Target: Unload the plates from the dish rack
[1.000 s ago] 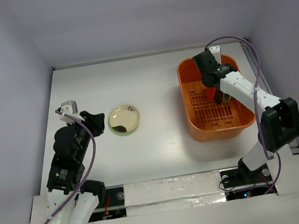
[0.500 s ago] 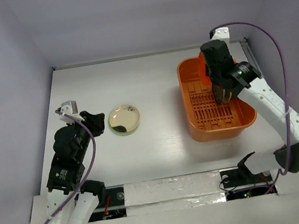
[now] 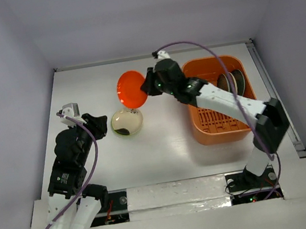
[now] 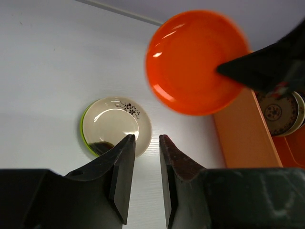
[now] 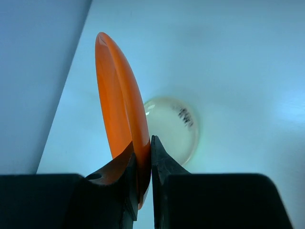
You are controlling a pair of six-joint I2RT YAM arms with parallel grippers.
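Note:
My right gripper is shut on the rim of the red-orange plate and holds it on edge in the air, left of the dish rack. The plate also shows in the left wrist view. Just below it the lime green plate, with a cream face, lies flat on the table. Dark-rimmed patterned plates stand in the rack's far right corner. My left gripper is narrowly open and empty, left of the green plate.
The orange rack's near wall stands right of the held plate. Pale walls close in the table at the back and both sides. The right arm stretches over the rack's left rim.
My right gripper has lifted the red-orange plate out of the rack and swung it left over the table, near the green plate. The left arm has not moved.

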